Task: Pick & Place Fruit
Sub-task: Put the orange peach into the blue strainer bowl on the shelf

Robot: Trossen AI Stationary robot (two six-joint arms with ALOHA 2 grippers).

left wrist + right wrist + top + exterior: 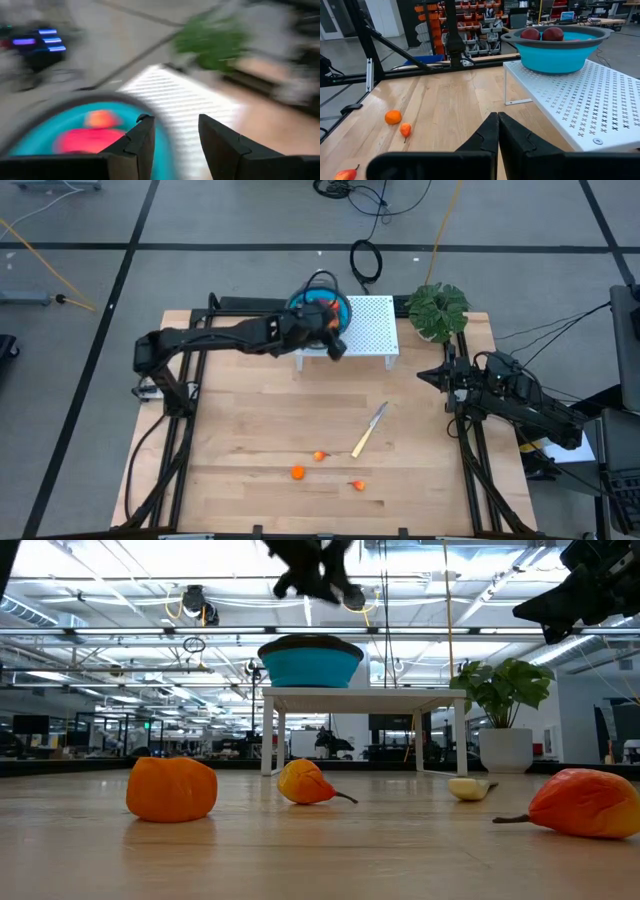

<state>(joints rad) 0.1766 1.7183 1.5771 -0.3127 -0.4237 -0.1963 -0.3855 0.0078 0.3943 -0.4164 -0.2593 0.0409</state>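
My left gripper (333, 340) hovers open and empty over the near rim of the teal bowl (322, 305), which stands on the white perforated rack (368, 330). In the left wrist view the fingers (175, 122) stand apart above the bowl (45, 137), where red and orange fruit (92, 135) lie. The right wrist view shows two dark red round fruits (542, 34) in the bowl. Three small orange fruits (319, 456) (297, 472) (358, 485) lie on the table's near middle. My right gripper (425, 374) waits shut (497, 117) at the table's right side.
A yellow-handled knife (369, 430) lies slantwise just beyond the orange fruits. A potted green plant (438, 310) stands at the far right corner beside the rack. Bare wood (260, 410) stretches between the rack and the fruits.
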